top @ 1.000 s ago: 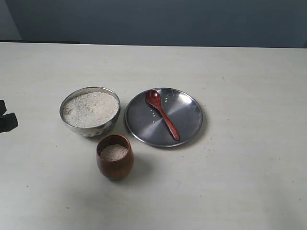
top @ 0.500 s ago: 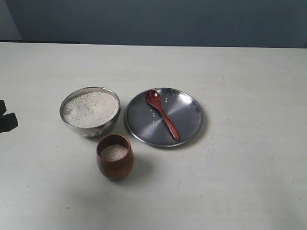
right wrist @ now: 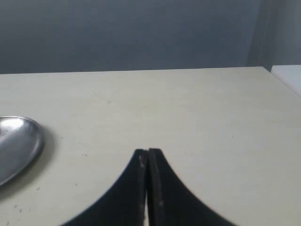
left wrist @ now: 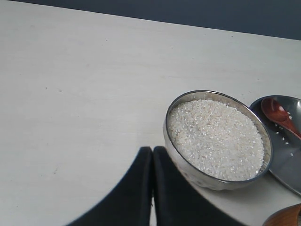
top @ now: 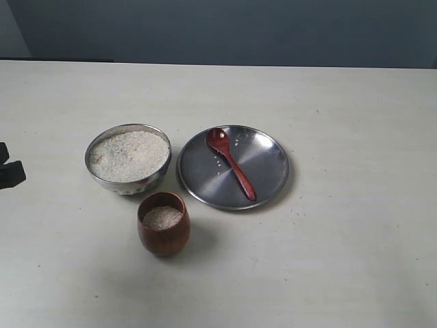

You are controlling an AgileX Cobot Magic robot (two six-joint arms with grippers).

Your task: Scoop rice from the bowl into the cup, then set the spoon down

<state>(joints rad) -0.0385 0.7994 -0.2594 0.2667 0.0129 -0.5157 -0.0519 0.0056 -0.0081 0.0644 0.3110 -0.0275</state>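
Note:
The steel bowl [top: 128, 159] [left wrist: 217, 139] holds a level heap of white rice [top: 128, 156] [left wrist: 215, 138]. In front of it stands the brown wooden cup [top: 163, 223] with rice [top: 162, 217] inside. The reddish-brown spoon [top: 230, 162] [left wrist: 279, 115] lies on the steel plate, head toward the back. My left gripper [left wrist: 152, 149] [top: 10, 169] is shut and empty, off at the table's left edge beside the bowl. My right gripper [right wrist: 147, 151] is shut and empty over bare table to the right of the plate; the exterior view does not show it.
A flat steel plate [top: 268, 160] [right wrist: 16, 141] [left wrist: 287, 155] sits right of the bowl with a few stray grains on it. The pale table [top: 341, 260] stretches around everything, with a dark wall behind.

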